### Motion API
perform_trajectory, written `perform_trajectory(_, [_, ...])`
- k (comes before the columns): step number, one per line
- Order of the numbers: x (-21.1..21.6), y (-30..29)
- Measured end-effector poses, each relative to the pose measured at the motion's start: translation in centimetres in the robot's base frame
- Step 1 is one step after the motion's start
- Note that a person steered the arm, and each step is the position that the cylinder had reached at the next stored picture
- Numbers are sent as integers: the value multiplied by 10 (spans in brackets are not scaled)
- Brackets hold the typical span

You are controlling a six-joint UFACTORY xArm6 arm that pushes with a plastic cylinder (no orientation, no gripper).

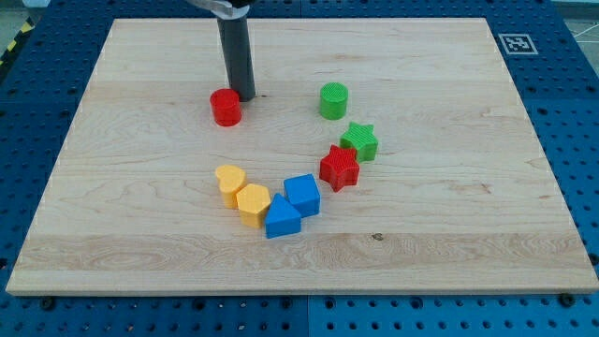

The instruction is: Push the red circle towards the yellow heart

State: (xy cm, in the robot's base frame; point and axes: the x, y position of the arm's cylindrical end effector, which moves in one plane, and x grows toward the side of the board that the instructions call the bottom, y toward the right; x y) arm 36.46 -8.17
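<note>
- My tip (245,96) rests on the tabletop (140,234), just beside the red circle (226,108), at its far right edge.
- There are no jaws: the arm ends in a plain dark rod.
- The yellow heart (230,182) lies nearer than the red circle, well apart from it.
- Touching the heart on its near right is a yellow hexagon (252,203), then a blue triangular block (281,217) and a blue cube (302,195).
- Further right sit a red star (339,168), a green star (360,141) and a green cylinder (333,100).
</note>
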Motion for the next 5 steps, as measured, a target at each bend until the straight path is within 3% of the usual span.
perform_trajectory(1, [-2, -13])
perform_trajectory(4, [49, -28])
perform_trajectory(5, [27, -50])
